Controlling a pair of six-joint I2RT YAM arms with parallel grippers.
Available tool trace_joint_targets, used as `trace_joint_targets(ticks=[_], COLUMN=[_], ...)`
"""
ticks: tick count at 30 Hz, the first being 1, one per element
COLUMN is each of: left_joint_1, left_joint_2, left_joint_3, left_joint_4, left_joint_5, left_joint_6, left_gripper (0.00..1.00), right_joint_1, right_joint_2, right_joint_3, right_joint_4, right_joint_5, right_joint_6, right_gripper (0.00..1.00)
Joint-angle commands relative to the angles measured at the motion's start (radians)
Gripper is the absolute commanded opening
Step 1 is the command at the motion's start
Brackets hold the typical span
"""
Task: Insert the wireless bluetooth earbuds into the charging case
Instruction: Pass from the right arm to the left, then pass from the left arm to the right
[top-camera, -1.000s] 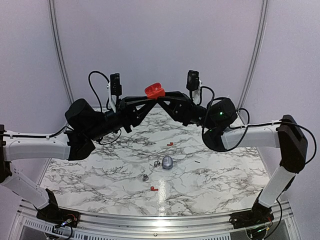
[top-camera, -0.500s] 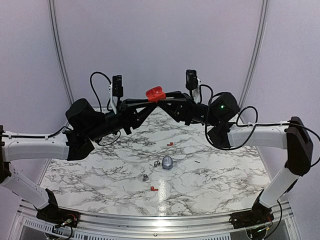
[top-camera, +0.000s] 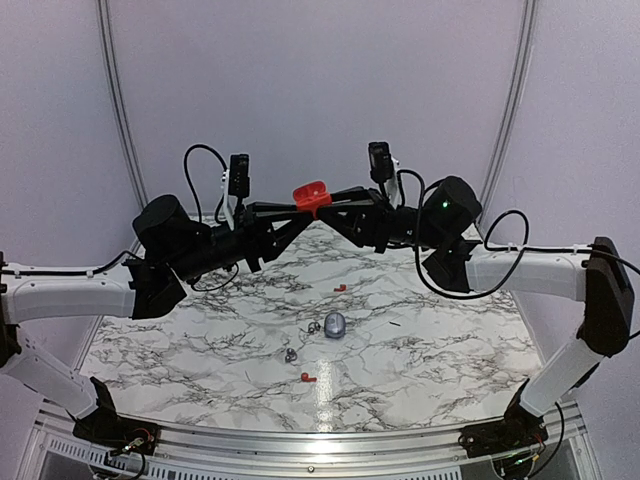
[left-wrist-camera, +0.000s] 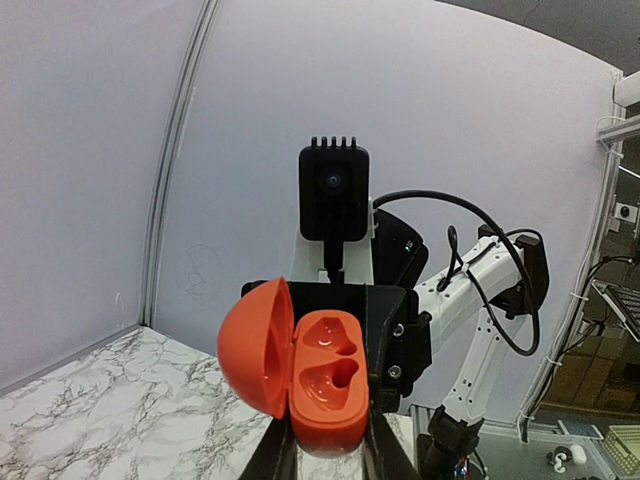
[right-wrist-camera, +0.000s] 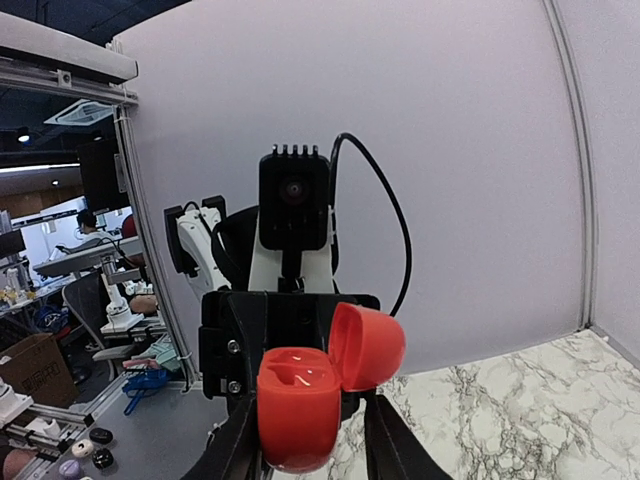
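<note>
Wireless bluetooth earbuds (top-camera: 340, 288) lie on table (top-camera: 450, 340); open, empty charging case (top-camera: 311, 194) is clamped aloft by left end effector (left-wrist-camera: 331, 463); right end effector (right-wrist-camera: 308, 455) flanks it, grip cannot be told. Case is best kept level, sockets up.

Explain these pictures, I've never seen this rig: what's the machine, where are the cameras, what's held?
Two robot arms are bolted at the near edge of a marble table. One picture looks down from above and behind them; the other two come from a camera on each wrist. The left gripper is shut on an open red case, up in the air, both sockets empty. The right gripper has its fingers either side of the case; whether they grip is unclear. On the table lie a grey case, silvery earbuds and red earbuds.
</note>
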Motion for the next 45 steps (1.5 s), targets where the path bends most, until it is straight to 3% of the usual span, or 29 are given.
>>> trace_joint_targets(ticks=[1,7,30,35,37,40,45], left_joint_1=[0.006,0.01,0.035,0.037,0.036,0.037,0.035], left_joint_2=[-0.022,-0.02,-0.058,-0.05,-0.049,-0.047,-0.029], left_joint_3=[0.018,0.032,-0.017,-0.005,-0.005,-0.004,0.007], left_joint_4=[-0.032,-0.075,-0.126,-0.131,-0.131,-0.131,-0.087], left_joint_5=[0.043,0.077,0.093,0.097,0.09,0.087,0.065], left_joint_6=[0.014,0.025,0.028,0.032,0.032,0.031,0.018], left_gripper=[0.05,0.05,0.04,0.04,0.09,0.25,0.31], right_joint_1=[-0.008,-0.01,-0.026,-0.025,-0.025,-0.026,-0.015], right_joint_2=[-0.014,-0.019,-0.036,-0.023,-0.019,-0.017,0.006], right_joint_3=[0.028,0.033,0.001,-0.002,-0.01,-0.027,-0.036], right_joint_4=[-0.071,-0.108,-0.104,-0.069,-0.047,-0.001,0.106], right_joint_5=[-0.044,-0.065,-0.08,-0.085,-0.087,-0.08,-0.049], right_joint_6=[-0.027,-0.04,-0.035,-0.008,0.011,0.038,0.094], right_gripper=[0.35,0.3,0.25,0.16,0.11,0.08,0.07])
